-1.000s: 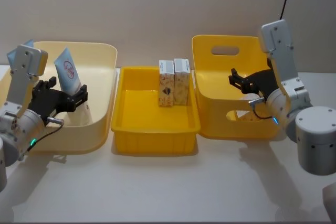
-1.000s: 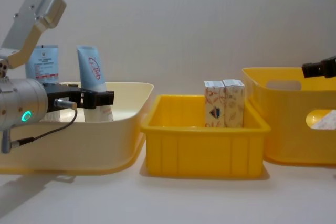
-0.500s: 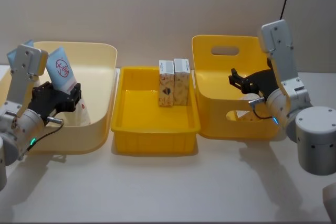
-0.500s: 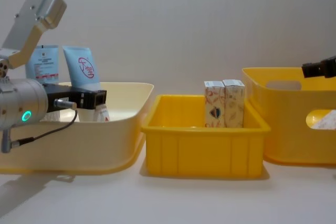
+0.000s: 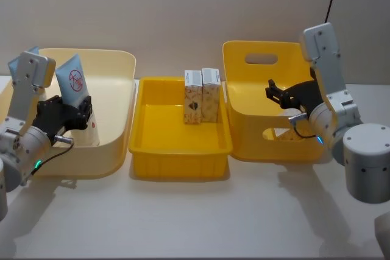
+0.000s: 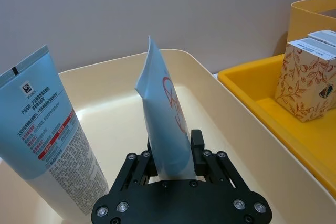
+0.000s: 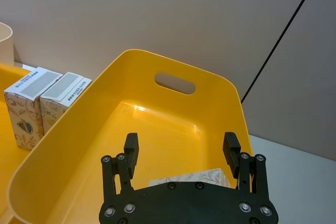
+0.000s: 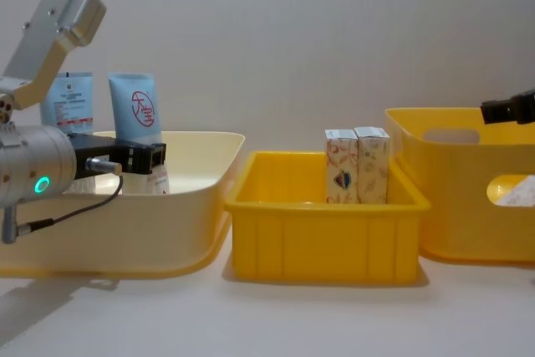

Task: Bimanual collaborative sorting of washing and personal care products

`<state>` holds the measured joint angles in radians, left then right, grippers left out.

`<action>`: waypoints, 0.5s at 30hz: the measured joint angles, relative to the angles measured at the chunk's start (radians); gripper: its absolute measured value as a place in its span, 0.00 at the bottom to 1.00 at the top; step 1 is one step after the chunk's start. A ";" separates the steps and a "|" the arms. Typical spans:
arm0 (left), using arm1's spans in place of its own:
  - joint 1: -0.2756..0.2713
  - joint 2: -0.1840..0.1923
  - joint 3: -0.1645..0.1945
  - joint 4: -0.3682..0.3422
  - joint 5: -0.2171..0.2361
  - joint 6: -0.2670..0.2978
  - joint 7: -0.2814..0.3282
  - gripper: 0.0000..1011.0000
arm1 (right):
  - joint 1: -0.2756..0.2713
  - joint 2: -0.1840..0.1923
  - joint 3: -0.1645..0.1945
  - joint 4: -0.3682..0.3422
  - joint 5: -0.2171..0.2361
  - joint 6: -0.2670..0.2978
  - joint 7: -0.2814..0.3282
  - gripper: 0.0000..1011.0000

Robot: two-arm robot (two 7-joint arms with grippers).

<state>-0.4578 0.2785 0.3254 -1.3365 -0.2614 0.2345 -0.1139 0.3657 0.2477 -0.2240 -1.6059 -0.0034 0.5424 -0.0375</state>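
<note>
Standing in a row on the surface (image 5: 183, 223) are a cream bin (image 5: 116, 92) on the left, a tray (image 5: 180, 165) in the middle and a yellow bin (image 5: 256, 139) on the right. The left gripper (image 6: 173, 149) reaches into the cream bin from its near side, its jaws pinching a tube (image 6: 160, 108) low on its body. The tube stands upright, crimped end up and cap toward the bin floor. A second tube (image 6: 44, 135) stands just beside it, farther left and also upright. Two cartons (image 5: 193, 97) stand side by side, touching, at the far end of the tray. The right gripper (image 7: 181, 142) hangs over the near part of the yellow bin with its jaws spread wide. Below it on the bin floor lies what looks like a third carton (image 7: 189, 177), mostly hidden behind the gripper body.
</note>
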 joint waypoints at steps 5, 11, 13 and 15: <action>-0.001 0.000 0.000 0.001 0.000 0.000 0.000 0.34 | 0.000 0.000 0.000 0.000 0.000 0.000 0.000 0.99; -0.001 0.000 0.000 0.001 0.000 0.001 0.000 0.31 | 0.000 0.000 0.000 0.000 0.000 0.000 0.000 0.99; -0.001 0.000 0.000 0.001 0.000 0.001 0.000 0.31 | 0.000 0.000 0.000 0.000 0.000 0.000 0.000 0.99; -0.001 0.000 0.000 0.001 0.000 0.001 0.000 0.31 | 0.000 0.000 0.000 0.000 0.000 0.000 0.000 0.99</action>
<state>-0.4587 0.2784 0.3253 -1.3353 -0.2616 0.2357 -0.1137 0.3657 0.2477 -0.2240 -1.6059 -0.0034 0.5424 -0.0375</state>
